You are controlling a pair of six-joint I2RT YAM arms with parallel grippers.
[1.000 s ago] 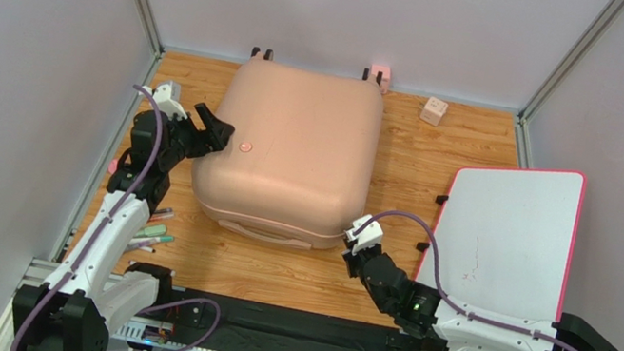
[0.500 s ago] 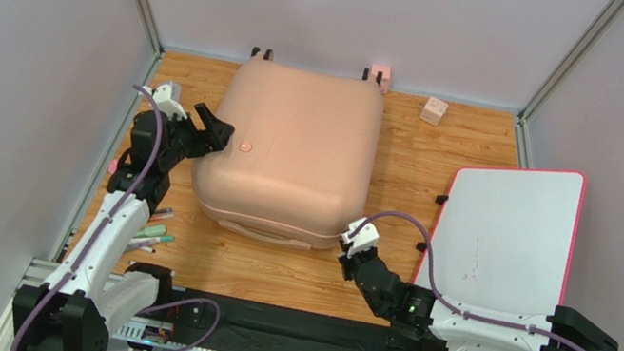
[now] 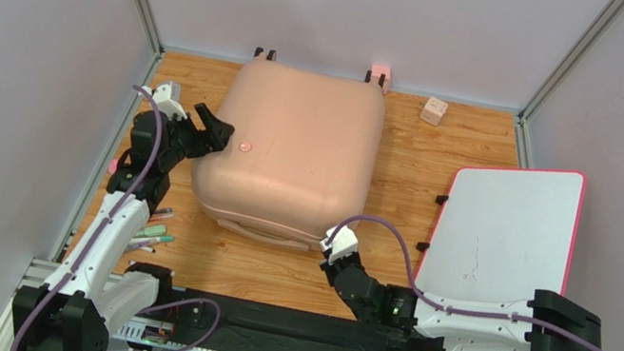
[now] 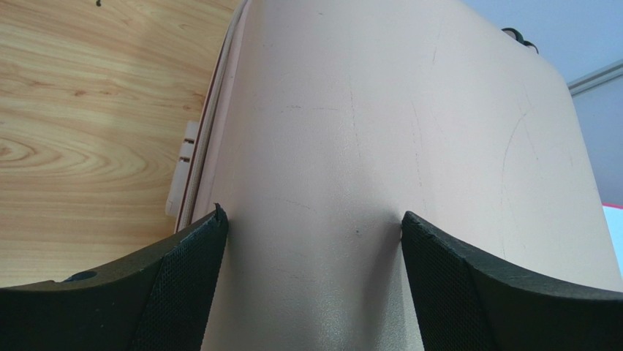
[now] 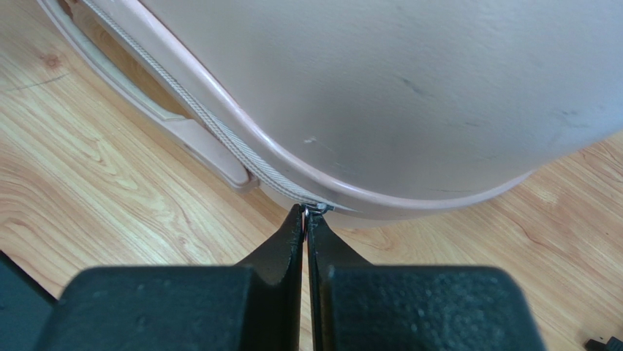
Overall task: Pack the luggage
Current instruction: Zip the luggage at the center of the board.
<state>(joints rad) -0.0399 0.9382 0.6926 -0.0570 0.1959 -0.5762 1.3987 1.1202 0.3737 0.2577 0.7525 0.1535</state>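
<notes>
The luggage [image 3: 292, 148] is a pale pink hard-shell suitcase lying flat and closed on the wooden table, with its caster wheels at the far edge. My left gripper [image 3: 219, 132] is open, and its two black fingertips rest against the shell's left side by the round emblem [image 3: 245, 146]. In the left wrist view the shell [image 4: 351, 146] fills the space between the wide-apart fingers [image 4: 197, 248]. My right gripper [image 3: 328, 241] is at the suitcase's near right corner. In the right wrist view it [image 5: 306, 212] is shut on the small metal zipper pull [image 5: 316, 208], at the zipper band next to the handle [image 5: 197, 139].
A flat white board with a pink rim [image 3: 504, 233] lies to the right of the suitcase. A small wooden cube [image 3: 434, 110] sits at the back right, and a pink block [image 3: 380, 75] is behind the suitcase. Several pens [image 3: 151, 232] lie by the left arm.
My right arm has slid left along the suitcase's near edge, still shut on the zipper pull. The left arm has stayed in place.
</notes>
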